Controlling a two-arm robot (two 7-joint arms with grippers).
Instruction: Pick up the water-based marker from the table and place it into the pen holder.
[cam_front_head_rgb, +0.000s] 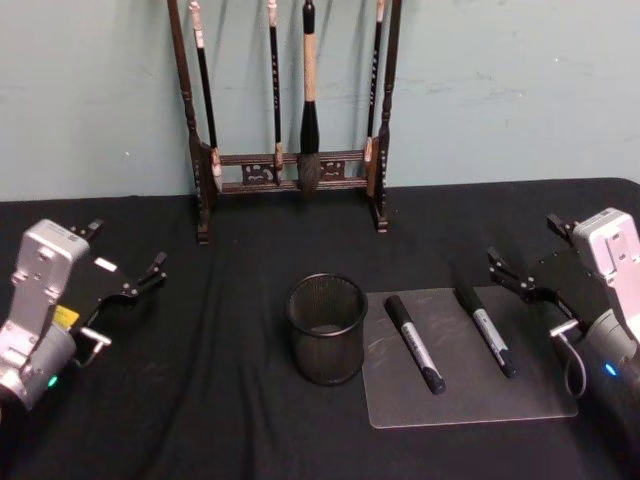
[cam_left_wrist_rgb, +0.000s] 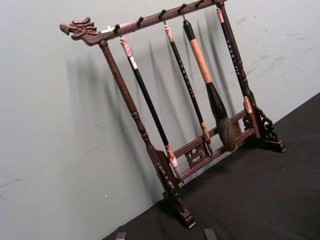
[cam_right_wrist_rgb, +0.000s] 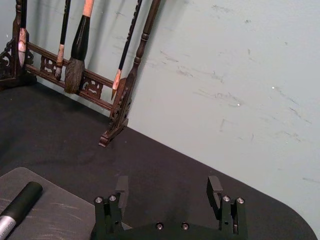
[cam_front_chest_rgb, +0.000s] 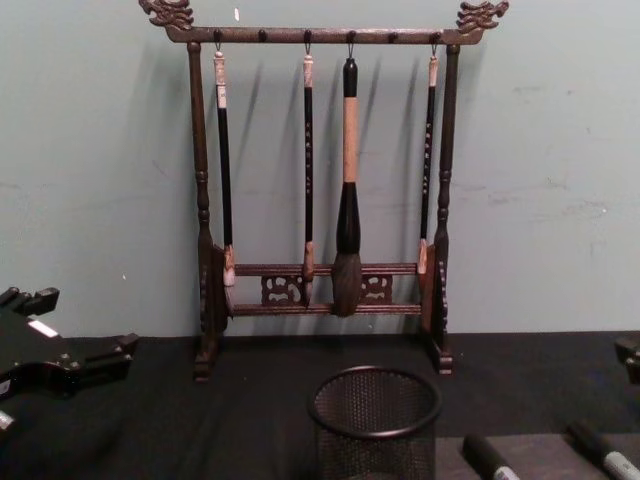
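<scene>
Two markers lie flat on a grey mat (cam_front_head_rgb: 480, 400) on the black-covered desk (cam_front_head_rgb: 200, 400), just to the right of the pen holder (cam_front_head_rgb: 325, 352). The left marker (cam_front_head_rgb: 415, 343) is the one closer to the holder. The right marker (cam_front_head_rgb: 487, 331) is about as thick and closer to the right gripper (cam_front_head_rgb: 525, 242). Which of them is the water-based one cannot be told from their labels. Both look like light, stiff plastic barrels, smooth and round, so either is likely to roll or slip if nudged from the side. The best hold is probably across the middle of the barrel, with the jaws closing square to its length so it neither swings nor tips. The right gripper hovers beside the mat with its jaws spread apart and holding nothing, well placed for the pick. The left gripper (cam_front_head_rgb: 125, 250) waits at the far left of the desk, its jaws also apart and empty. The holder is a thin wire-mesh cup, standing upright and empty. It is probably light enough to slide or topple if knocked, so the marker should go in end first from above, clear of the rim.
</scene>
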